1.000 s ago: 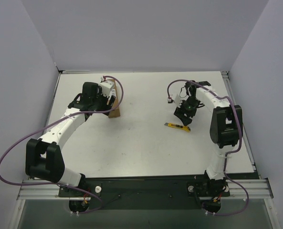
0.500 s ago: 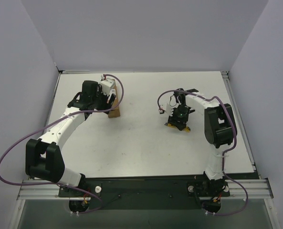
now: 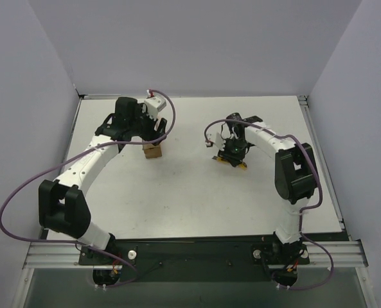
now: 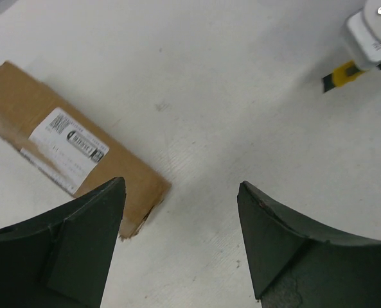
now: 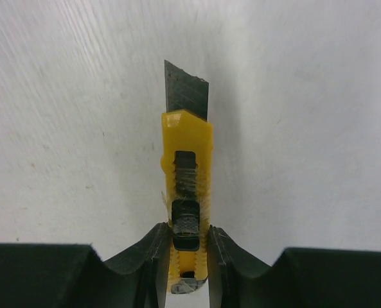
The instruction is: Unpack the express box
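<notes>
The express box [image 4: 68, 147] lies flat on the tabletop [image 4: 241, 96] just beside the wide-open left end effector [image 4: 180, 186], probably light, stiff cardboard, best pinched across its narrow width, while the right end effector [image 5: 189, 234] pinches the utility knife [image 5: 187, 160].

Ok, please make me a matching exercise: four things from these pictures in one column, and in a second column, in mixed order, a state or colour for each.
Column one
1. box
2. knife
3. left end effector
4. right end effector

Column two
A. shut on the knife
B. open, holding nothing
C. brown, white label facing up
D. yellow, blade pushed out

Pairs: 1-C, 2-D, 3-B, 4-A
</notes>
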`<state>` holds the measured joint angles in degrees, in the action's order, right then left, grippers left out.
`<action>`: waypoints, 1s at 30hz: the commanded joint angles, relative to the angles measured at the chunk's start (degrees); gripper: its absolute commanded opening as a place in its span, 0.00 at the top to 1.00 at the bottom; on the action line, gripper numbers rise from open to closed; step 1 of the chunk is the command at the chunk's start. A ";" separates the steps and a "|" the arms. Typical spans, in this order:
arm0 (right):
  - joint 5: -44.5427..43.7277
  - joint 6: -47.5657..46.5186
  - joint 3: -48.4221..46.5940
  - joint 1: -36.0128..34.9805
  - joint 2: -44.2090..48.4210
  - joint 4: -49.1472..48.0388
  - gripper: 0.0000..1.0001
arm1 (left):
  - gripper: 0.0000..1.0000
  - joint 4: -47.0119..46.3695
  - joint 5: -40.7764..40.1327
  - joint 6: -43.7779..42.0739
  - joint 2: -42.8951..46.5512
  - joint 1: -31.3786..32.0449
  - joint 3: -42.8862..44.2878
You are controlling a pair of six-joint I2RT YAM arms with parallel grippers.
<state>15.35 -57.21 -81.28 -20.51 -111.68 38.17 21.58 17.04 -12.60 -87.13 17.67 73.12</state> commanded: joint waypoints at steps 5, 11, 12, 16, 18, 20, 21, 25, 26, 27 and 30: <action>5.74 8.94 -13.37 -7.96 7.35 0.50 1.00 | 0.20 -1.63 21.45 10.46 -11.38 2.37 15.28; 4.69 10.45 -15.84 -11.82 7.88 -1.08 1.00 | 0.20 -6.11 27.52 18.56 -15.08 2.46 16.35; 3.90 10.45 -16.37 -12.09 7.97 -1.43 1.00 | 0.20 -6.55 28.13 19.45 -15.35 2.46 16.00; 2.84 10.72 -16.55 -13.15 8.76 -2.57 1.00 | 0.20 -9.62 31.20 23.23 -16.05 2.37 14.51; 1.09 11.50 -16.72 -13.59 8.93 -3.72 1.00 | 0.22 -10.16 32.44 24.55 -16.58 2.37 14.33; 0.56 12.12 -16.90 -13.68 9.11 -4.68 1.00 | 0.24 -10.51 34.02 25.52 -17.28 2.28 14.33; 0.47 12.38 -16.99 -13.68 9.37 -4.95 1.00 | 0.25 -10.94 34.46 25.78 -17.46 2.19 14.33; 0.38 12.56 -16.81 -14.12 10.34 -6.53 1.00 | 0.30 -11.65 35.35 27.28 -18.07 2.28 13.63; 0.55 12.39 -16.64 -14.20 10.86 -7.23 1.00 | 0.31 -11.65 35.17 27.45 -18.16 2.28 13.54; 0.73 12.21 -16.46 -14.64 11.30 -7.58 1.00 | 0.32 -11.83 35.26 27.54 -18.33 2.28 13.36; 0.29 12.03 -15.93 -15.34 11.92 -8.64 1.00 | 0.38 -12.00 35.61 27.63 -18.69 2.37 13.27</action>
<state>15.86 -45.52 -95.92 -34.35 -104.60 31.97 12.80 50.09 13.82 -105.19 20.05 86.72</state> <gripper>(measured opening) 0.251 0.641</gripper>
